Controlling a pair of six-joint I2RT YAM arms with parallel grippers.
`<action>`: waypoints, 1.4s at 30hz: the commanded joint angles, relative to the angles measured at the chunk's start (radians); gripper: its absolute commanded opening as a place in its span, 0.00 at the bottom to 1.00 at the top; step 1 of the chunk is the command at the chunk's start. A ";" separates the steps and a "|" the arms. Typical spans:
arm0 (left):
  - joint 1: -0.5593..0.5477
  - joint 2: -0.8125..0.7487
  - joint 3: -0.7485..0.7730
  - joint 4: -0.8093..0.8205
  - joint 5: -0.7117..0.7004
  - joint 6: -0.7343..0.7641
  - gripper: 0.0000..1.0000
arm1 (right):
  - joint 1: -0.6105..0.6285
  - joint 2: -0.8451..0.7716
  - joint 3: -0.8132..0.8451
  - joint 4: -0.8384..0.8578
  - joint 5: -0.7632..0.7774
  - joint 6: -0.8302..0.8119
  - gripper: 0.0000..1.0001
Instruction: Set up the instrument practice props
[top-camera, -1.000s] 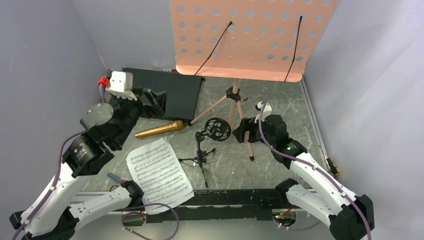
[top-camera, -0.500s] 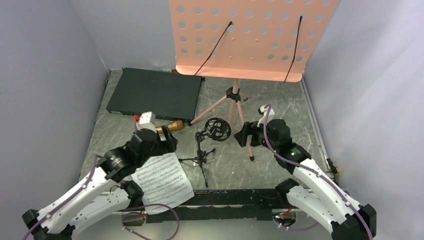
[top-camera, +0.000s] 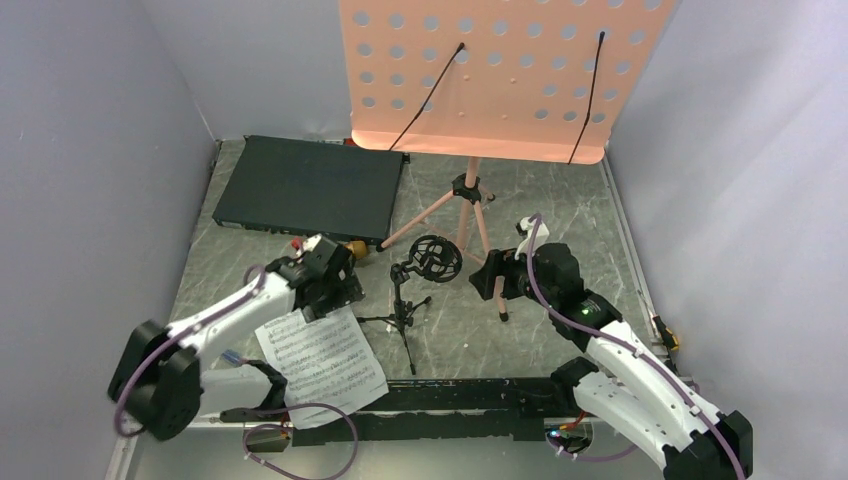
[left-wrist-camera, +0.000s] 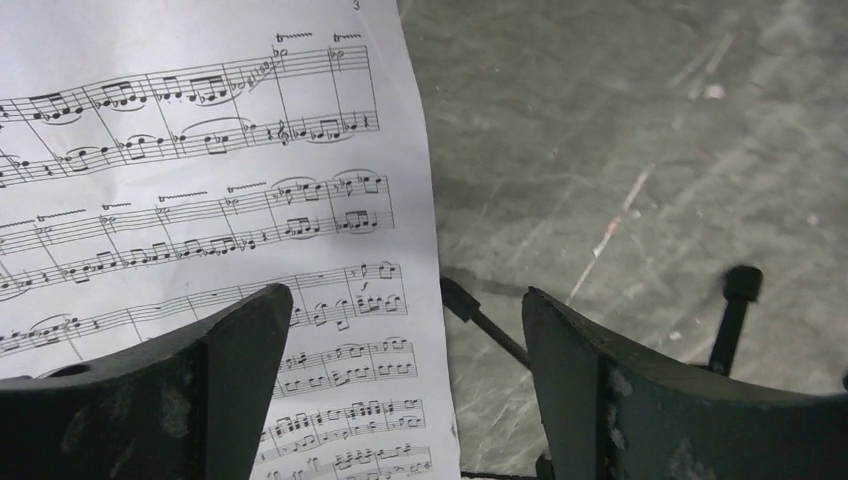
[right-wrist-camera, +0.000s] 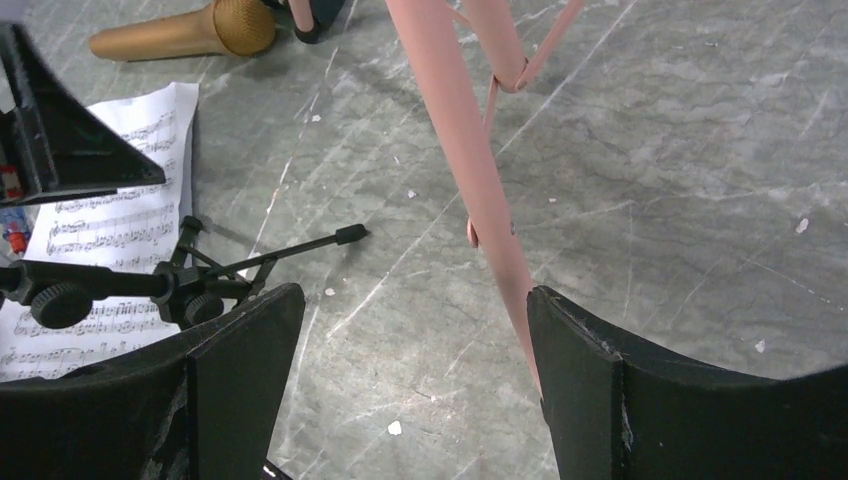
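Top external view: flat black box (top-camera: 310, 190) at rear left. Left gripper (left-wrist-camera: 405, 300), spread wide and empty over the sheet-music page (top-camera: 320, 355), hides most of the microphone (right-wrist-camera: 185, 35). The right wrist view shows it lying flat, head rightward. Mic stand (top-camera: 410, 290) upright, centre. Right gripper (right-wrist-camera: 415, 295) wide apart, ungripped, near a leg of the music stand (top-camera: 480, 80).

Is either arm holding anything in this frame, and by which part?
Nothing is held. The left gripper hangs open over the sheet-music page; the right gripper is open at a music stand leg.

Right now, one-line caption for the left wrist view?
Open left claw hovers over the edge of a white sheet-music page on a grey marbled table.
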 joint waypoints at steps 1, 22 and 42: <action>0.019 0.192 0.173 -0.123 0.020 -0.062 0.86 | 0.005 0.023 0.027 -0.011 -0.009 -0.009 0.86; 0.053 0.285 0.139 -0.151 -0.058 -0.103 0.48 | 0.005 0.002 0.032 -0.027 -0.002 -0.008 0.87; 0.060 0.270 0.158 -0.075 -0.008 0.014 0.71 | 0.005 -0.028 0.012 -0.040 0.025 0.008 0.87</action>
